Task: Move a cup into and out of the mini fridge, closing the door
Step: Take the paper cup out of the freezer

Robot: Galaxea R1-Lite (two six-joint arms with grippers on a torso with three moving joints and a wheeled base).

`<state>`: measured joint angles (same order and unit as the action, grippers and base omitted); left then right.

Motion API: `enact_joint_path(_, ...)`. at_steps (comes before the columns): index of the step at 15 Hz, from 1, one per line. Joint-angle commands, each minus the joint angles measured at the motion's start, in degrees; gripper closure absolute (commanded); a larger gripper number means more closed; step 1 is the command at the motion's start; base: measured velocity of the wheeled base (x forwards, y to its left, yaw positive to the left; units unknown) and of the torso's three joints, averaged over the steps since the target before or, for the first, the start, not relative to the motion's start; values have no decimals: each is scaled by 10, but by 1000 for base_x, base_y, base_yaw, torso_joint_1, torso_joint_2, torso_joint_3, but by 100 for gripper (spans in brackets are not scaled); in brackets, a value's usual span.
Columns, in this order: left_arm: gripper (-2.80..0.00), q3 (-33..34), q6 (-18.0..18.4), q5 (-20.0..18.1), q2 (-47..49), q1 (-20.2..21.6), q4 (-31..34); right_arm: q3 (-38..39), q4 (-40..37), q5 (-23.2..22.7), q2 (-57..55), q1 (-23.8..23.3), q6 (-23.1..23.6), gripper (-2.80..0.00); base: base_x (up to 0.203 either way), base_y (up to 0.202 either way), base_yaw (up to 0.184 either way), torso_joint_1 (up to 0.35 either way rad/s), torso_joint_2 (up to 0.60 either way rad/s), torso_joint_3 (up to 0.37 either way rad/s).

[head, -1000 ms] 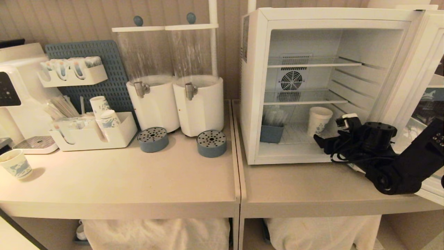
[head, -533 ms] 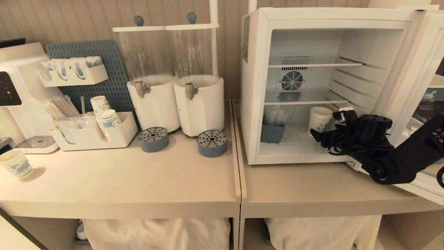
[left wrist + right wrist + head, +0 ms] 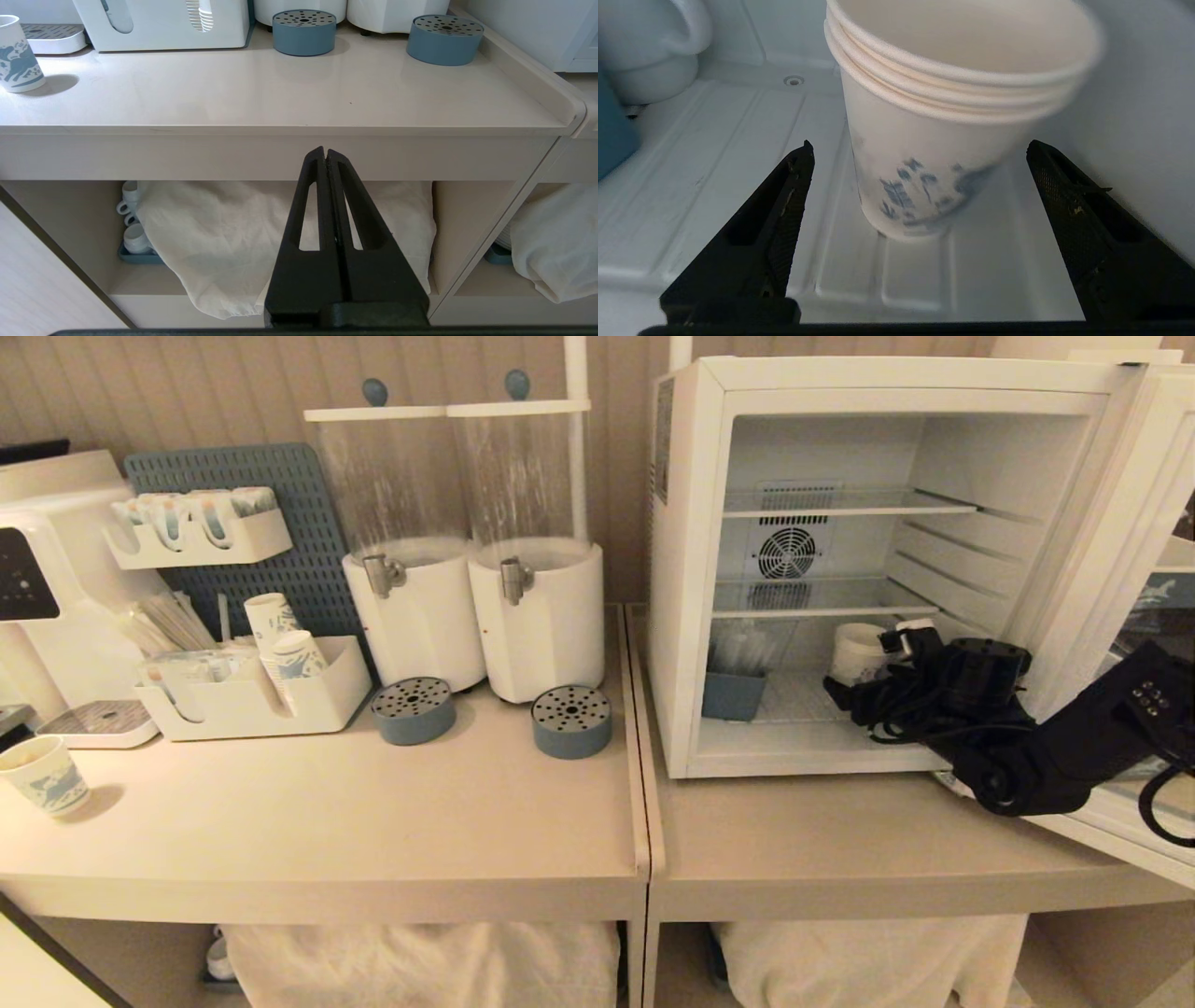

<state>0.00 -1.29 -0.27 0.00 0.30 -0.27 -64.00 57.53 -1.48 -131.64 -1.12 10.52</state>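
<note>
Matte black right arm (image 3: 1064, 756), looped cables, tapered slotted pincer (image 3: 920, 186) fingers (image 3: 780, 205).

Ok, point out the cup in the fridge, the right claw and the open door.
cup (image 3: 924, 154): right wrist view, its side wall.
right claw (image 3: 920, 144): right wrist view, midway between its tips.
door (image 3: 1134, 513): head view, its white frame.
</note>
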Motion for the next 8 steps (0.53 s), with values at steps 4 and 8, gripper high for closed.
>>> enact_joint_path(4, 0, 1, 0, 0, 1, 0, -1, -47, -9, -2, -38, -1, 2, -280, 0, 0, 0, 0, 0, 0)
enact_joint_path(8, 0, 1, -1, 0, 1, 0, 0, -74, -19, -2, -51, -1, 2, -280, 0, 0, 0, 0, 0, 0)
